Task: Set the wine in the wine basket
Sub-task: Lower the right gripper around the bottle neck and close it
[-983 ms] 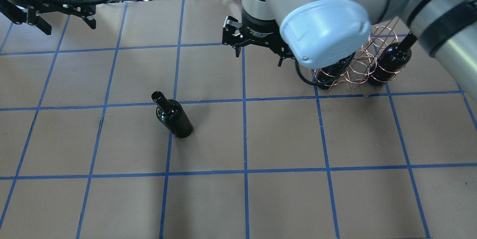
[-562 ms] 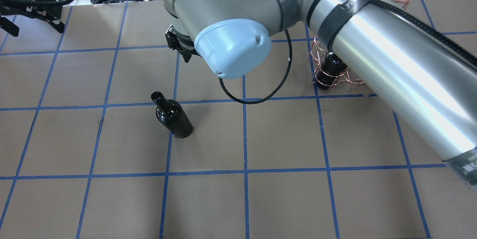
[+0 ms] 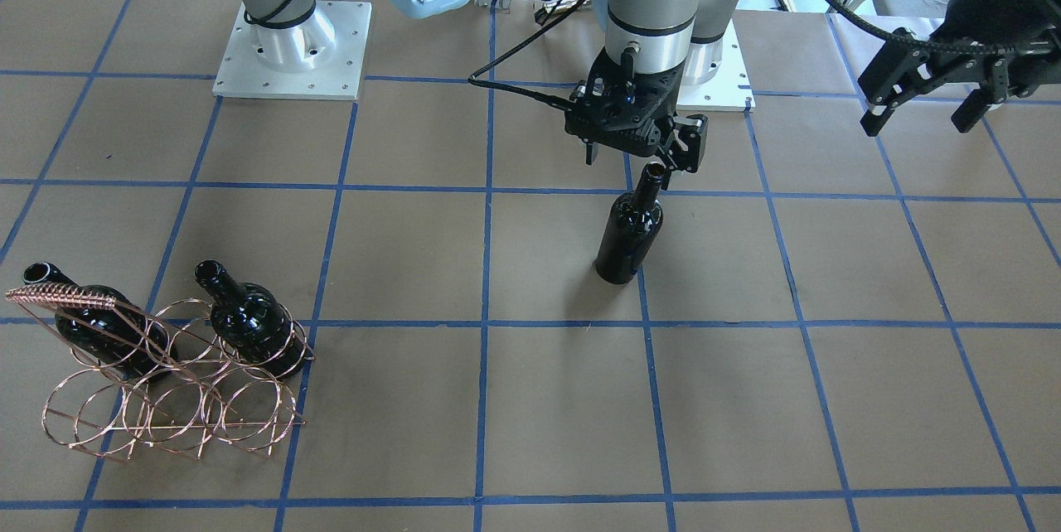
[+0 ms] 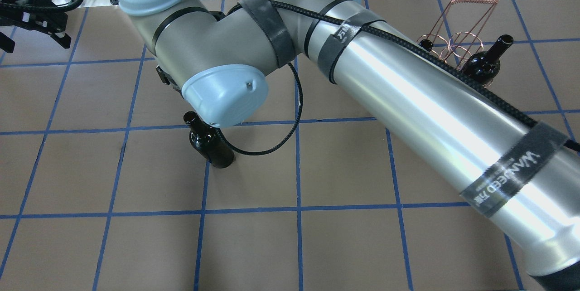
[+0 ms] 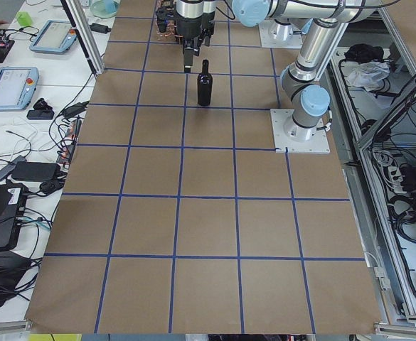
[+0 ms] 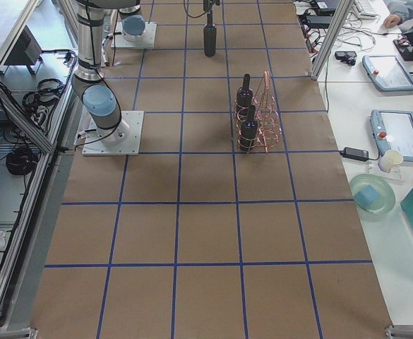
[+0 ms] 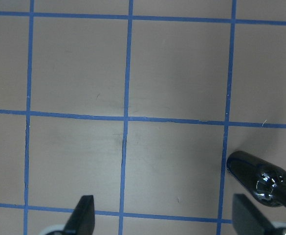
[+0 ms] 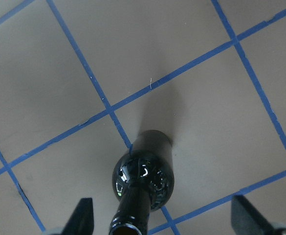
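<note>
Table bears the wine basket on the robot's right, with two bottles in its rings. A third wine bottle stands upright mid-table, well apart. Right gripper hangs spread just above its mouth, seemingly not touching; left gripper is likewise spread.

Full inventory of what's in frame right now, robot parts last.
wine: 3, glossy black; one upright and loose mid-table, two standing in the wine basket with a gap between them
wine basket: 1, rose-gold wire, on the robot's right side of the table
table: 1, brown paper with blue tape grid
right gripper: 1, black, open, close above the loose wine's mouth
left gripper: 1, black, open, over bare table
</note>
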{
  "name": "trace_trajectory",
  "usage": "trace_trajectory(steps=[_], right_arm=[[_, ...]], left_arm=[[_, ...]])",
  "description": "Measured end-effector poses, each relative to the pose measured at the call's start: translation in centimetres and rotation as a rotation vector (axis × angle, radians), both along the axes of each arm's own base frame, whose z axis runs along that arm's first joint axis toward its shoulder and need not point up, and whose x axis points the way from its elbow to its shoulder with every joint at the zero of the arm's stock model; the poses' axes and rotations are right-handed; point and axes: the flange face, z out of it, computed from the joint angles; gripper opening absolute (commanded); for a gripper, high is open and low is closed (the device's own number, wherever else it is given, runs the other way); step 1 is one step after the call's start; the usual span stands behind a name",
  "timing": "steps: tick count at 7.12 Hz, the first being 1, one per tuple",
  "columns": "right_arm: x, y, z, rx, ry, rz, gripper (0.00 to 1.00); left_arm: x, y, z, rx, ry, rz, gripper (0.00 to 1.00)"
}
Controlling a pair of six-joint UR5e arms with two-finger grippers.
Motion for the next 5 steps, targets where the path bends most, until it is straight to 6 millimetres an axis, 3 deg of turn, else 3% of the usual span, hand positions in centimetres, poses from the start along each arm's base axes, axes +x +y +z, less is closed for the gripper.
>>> trace_trajectory(steps=[2,5], right_arm=[[1.7,1.1,-1.2,0.005,0.014,0.086,1.0],[2.5,0.9,-2.5,-0.017,0.019,0.184,0.67]], left_arm=[[-0.2,0.6,0.3,0.006,0.003,0.0,1.0],[-0.1,1.4,0.8,0.017,0.002,0.005,1.0]])
